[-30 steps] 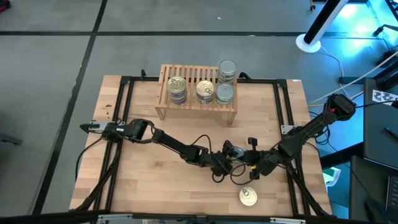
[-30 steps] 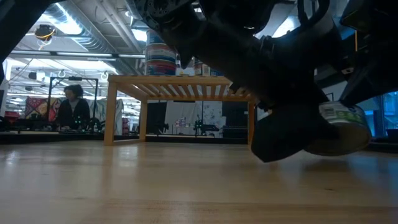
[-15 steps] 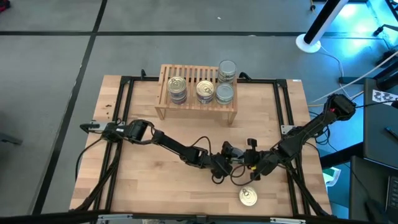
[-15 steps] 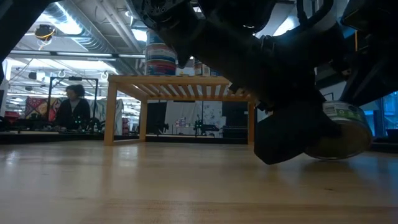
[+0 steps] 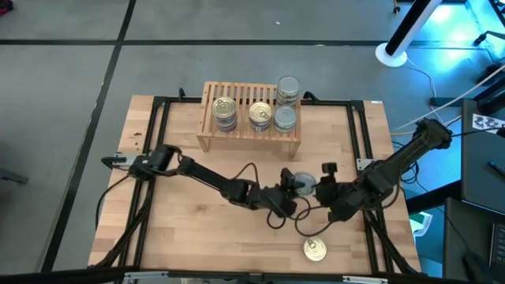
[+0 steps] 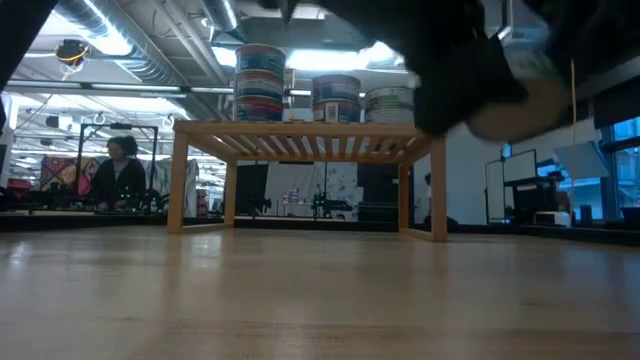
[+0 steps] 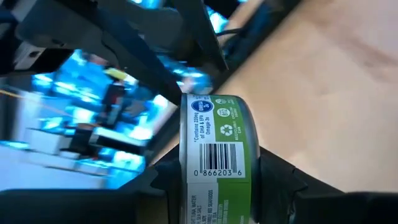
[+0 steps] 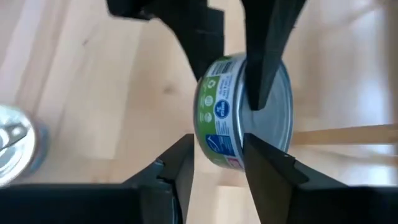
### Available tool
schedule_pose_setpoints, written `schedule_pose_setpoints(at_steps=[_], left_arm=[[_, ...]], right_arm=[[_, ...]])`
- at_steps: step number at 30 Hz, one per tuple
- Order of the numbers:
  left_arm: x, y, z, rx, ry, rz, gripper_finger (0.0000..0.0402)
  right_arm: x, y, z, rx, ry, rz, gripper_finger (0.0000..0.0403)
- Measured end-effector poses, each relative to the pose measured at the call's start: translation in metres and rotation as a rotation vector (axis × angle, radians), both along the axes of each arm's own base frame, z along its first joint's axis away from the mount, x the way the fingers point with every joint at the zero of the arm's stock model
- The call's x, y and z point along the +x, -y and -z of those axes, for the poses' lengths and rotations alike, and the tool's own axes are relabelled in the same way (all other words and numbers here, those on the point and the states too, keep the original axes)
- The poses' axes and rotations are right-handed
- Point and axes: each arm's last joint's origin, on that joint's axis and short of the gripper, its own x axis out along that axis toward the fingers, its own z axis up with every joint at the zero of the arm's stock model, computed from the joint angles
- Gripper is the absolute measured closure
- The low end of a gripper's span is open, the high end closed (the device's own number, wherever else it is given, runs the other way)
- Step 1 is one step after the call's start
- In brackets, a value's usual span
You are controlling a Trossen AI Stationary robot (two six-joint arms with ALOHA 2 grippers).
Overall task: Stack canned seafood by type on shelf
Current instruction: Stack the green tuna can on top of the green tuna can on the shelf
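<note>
A tin with a green label and a silver-grey lid hangs above the middle of the table, and my left gripper is shut on it. My right gripper hovers just to its right. In the right wrist view its fingers stand open short of the tin. The low view shows the tin blurred, high off the table. The wooden shelf at the far middle carries several tins. A gold-lidded tin sits upright on the table near the front edge. My left gripper pinches the tin between its two fingers, one on the lid and the other on the bottom face, with the label band showing between them. The fingers come nearly level from the table's left. The tin is lid up, lifted clear of the table.
Black frame rails run along the table's left, far and right sides. Bare wood lies at the near left. Loose cables trail beneath the grippers.
Both grippers have gone up. My left gripper has lifted the green-label tin, which leaned on the table a second ago, clear of the tabletop.
</note>
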Motion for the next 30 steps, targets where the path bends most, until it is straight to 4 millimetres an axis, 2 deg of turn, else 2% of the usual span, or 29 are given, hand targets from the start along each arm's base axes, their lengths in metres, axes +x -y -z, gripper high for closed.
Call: schedule_pose_setpoints(at_steps=[4, 8, 12, 15, 19, 24, 30], left_arm=[[-0.006, -0.008, -0.031, 0.106, 0.024, -0.04, 0.0266], [-0.013, -0.021, -0.06, 0.204, 0.038, -0.125, 0.0267], [-0.021, -0.042, -0.088, 0.283, 0.049, -0.233, 0.0264], [-0.024, -0.058, -0.098, 0.324, 0.031, -0.273, 0.0265], [-0.025, -0.083, -0.105, 0.335, 0.026, -0.332, 0.0265], [-0.024, -0.107, -0.1, 0.346, -0.036, -0.374, 0.0263], [-0.025, -0.121, -0.097, 0.332, -0.058, -0.4, 0.0262]], right_arm=[[-0.002, 0.004, -0.035, -0.059, 0.048, 0.034, 0.0267], [-0.005, 0.008, -0.06, -0.093, 0.086, 0.049, 0.0267], [-0.006, 0.01, -0.073, -0.119, 0.111, 0.02, 0.0267], [-0.006, 0.011, -0.073, -0.165, 0.114, -0.009, 0.0267], [-0.006, 0.011, -0.068, -0.252, 0.08, -0.101, 0.0267], [-0.006, 0.012, -0.067, -0.391, 0.061, -0.213, 0.0267], [0.003, 0.028, -0.07, -0.543, 0.084, -0.127, 0.0267]])
